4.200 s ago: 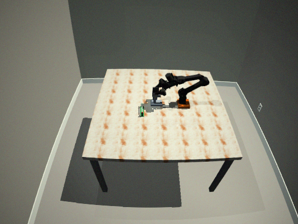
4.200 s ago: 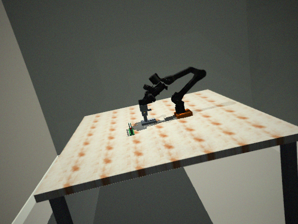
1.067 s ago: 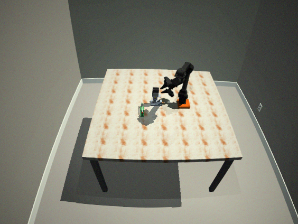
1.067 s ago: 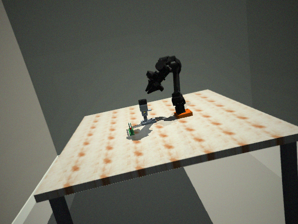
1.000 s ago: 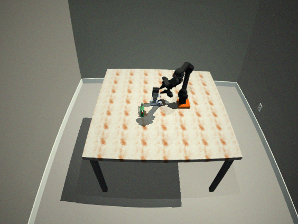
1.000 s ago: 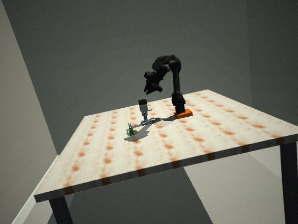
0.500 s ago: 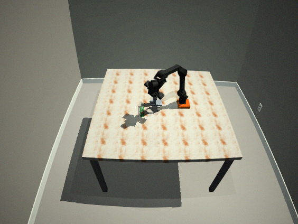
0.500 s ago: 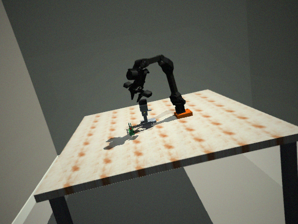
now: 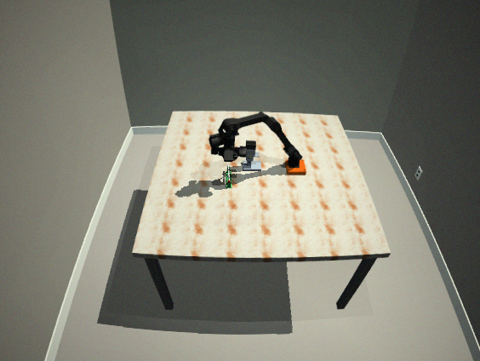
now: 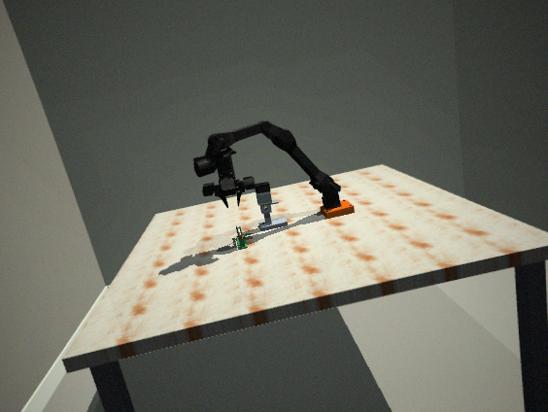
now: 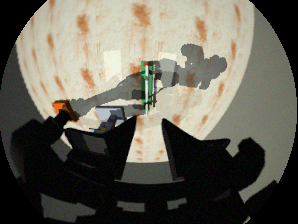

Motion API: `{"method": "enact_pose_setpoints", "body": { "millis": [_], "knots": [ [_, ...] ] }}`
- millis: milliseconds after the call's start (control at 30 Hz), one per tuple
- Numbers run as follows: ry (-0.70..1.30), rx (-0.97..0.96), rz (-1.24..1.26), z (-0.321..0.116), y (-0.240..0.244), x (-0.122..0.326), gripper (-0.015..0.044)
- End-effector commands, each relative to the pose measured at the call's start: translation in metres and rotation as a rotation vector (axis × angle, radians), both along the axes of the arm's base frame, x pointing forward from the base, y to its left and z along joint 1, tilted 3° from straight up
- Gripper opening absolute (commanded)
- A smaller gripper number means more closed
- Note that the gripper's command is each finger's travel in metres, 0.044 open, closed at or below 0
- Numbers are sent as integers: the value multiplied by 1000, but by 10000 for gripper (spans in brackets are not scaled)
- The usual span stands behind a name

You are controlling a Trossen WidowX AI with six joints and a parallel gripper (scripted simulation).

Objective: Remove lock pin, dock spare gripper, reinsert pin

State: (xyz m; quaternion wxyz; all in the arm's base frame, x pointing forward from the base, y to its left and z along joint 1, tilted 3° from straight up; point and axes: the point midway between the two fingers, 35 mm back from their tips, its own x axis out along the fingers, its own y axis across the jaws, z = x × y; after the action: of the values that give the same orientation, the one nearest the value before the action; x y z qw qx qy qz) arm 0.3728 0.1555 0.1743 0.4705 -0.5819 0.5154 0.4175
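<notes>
Black and partly spread, the pincer [image 9: 230, 163] [image 10: 232, 206] [image 11: 149, 119] hangs above the worktop [image 9: 264, 221] [image 10: 291, 272] [image 11: 112, 37], pinching nothing, near the upright green item [image 9: 226, 175] [image 10: 241, 241] [image 11: 146, 82].

The cream counter [image 9: 281, 217] [image 10: 287, 264] [image 11: 40, 30] with rust-brown blotches looks smooth and matt, like stained stone. The black arm [image 9: 278, 129] [image 10: 281, 137] resembles matt plastic; its orange block base [image 9: 301, 172] [image 10: 351, 211] [image 11: 59, 104] looks like smooth plastic.
</notes>
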Motion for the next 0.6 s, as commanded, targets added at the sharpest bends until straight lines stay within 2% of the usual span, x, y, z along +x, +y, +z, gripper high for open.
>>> {"method": "enact_pose_setpoints", "body": {
  "millis": [0, 233, 567],
  "knots": [
    [28, 17, 42, 1, -3, 4, 180],
    [29, 8, 49, -7, -3, 5, 180],
    [41, -50, 94, -58, -1, 9, 180]
  ]
}}
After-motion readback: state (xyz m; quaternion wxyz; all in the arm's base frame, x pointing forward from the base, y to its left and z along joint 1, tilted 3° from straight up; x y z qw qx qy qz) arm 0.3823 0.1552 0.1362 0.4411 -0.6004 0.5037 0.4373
